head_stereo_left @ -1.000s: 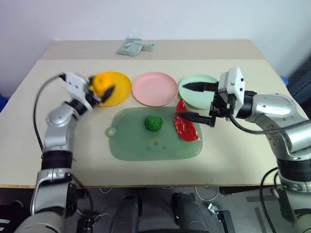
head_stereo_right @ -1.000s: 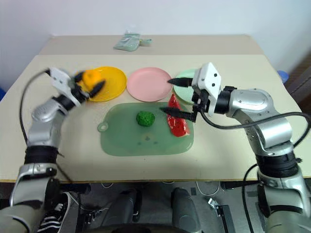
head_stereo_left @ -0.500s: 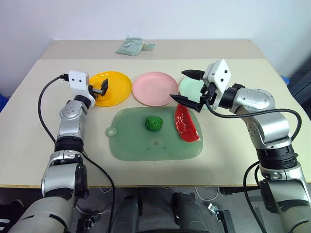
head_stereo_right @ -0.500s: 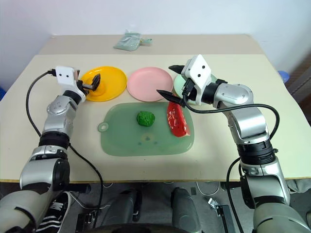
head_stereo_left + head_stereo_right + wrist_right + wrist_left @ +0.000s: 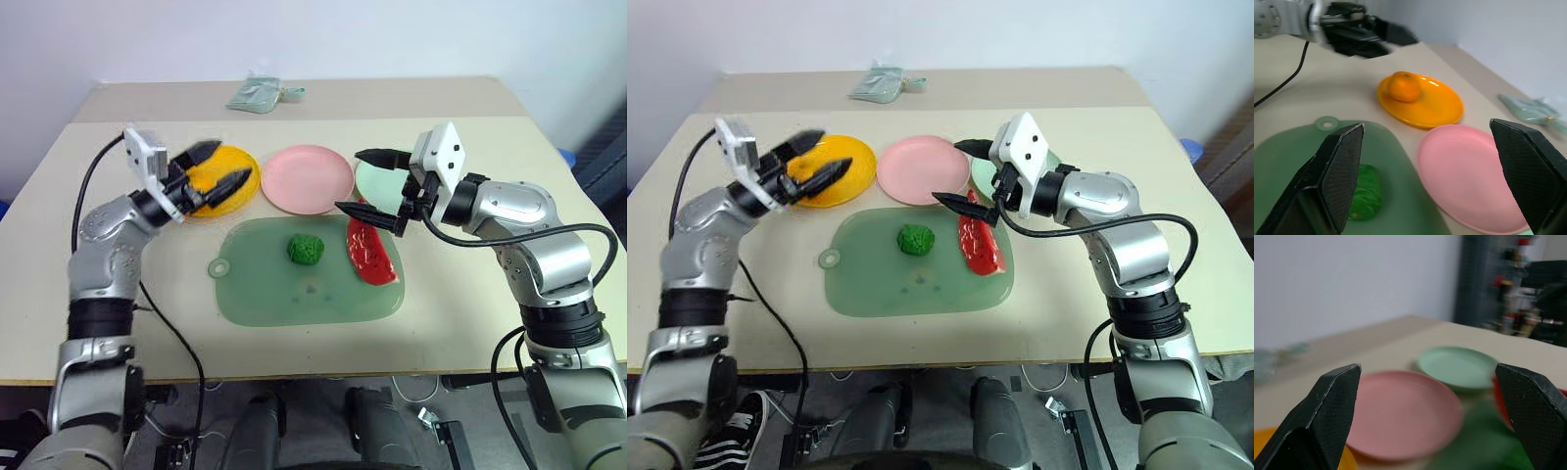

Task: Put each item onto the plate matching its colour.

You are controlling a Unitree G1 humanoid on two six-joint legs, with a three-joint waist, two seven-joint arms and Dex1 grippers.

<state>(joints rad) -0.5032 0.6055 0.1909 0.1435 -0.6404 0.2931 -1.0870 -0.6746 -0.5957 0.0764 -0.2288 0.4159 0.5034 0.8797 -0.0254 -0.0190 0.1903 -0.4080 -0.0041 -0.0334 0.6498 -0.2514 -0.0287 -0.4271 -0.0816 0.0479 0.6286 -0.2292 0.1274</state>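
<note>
Yellow plate (image 5: 1435, 105), pink plate (image 5: 1474, 174), mint plate (image 5: 1459, 367): smooth plastic, slight sheen. Orange fruit (image 5: 1404, 86) glossy, faintly dimpled. Green ball (image 5: 306, 249) bumpy, matt. Watermelon wedge (image 5: 370, 253) shiny red plastic. Mat (image 5: 294, 299) translucent, smooth. Table (image 5: 470, 294) matt beige. Fingers (image 5: 1339, 171) black, finely textured

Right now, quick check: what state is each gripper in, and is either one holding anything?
Left gripper: open, holding nothing, above the yellow plate.
Right gripper: open, holding nothing, above the watermelon wedge.
</note>
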